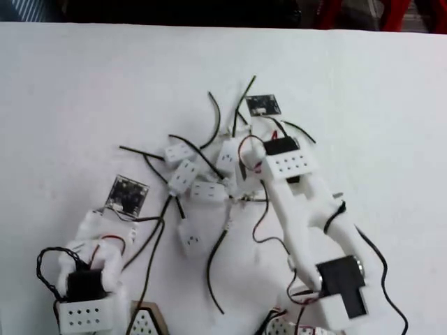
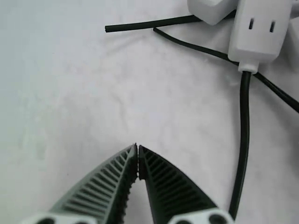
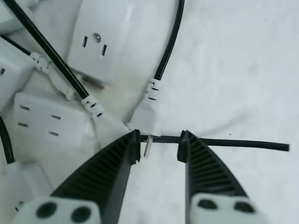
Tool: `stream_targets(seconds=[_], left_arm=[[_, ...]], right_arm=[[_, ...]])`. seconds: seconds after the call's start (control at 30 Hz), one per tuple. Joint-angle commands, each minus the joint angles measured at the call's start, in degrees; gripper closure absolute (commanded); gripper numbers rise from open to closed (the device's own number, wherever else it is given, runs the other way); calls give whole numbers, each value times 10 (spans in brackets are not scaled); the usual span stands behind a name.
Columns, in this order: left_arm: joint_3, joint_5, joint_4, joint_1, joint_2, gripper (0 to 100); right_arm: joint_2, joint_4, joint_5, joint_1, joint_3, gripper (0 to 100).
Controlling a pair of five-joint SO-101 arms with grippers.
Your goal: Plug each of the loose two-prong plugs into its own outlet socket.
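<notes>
The right gripper (image 3: 158, 144) is seen parted, with the prongs of a white two-prong plug on black cord (image 3: 144, 119) lying between its fingertips. The plug body should be pinched squarely before the white plastic outlet socket (image 3: 96, 42) beyond the fingertips is approached. The left gripper (image 2: 138, 156) is clenched on nothing.

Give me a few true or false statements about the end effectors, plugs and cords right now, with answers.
1. The left end effector is shut. True.
2. The right end effector is shut on a plug. False: it is open, with the plug's prongs between its tips.
3. The cords are black. True.
4. The left end effector holds a socket. False: it holds nothing, and the socket lies apart from it.
</notes>
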Motion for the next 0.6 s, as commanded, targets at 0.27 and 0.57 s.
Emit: stream_targets(seconds=[0.27, 0.57], left_arm=[[-4, -4, -11, -6, -5, 972], [-4, -4, -11, -6, -5, 972]], right_arm=[[116, -7, -20, -21, -91, 861], [177, 0, -38, -22, -113, 874]])
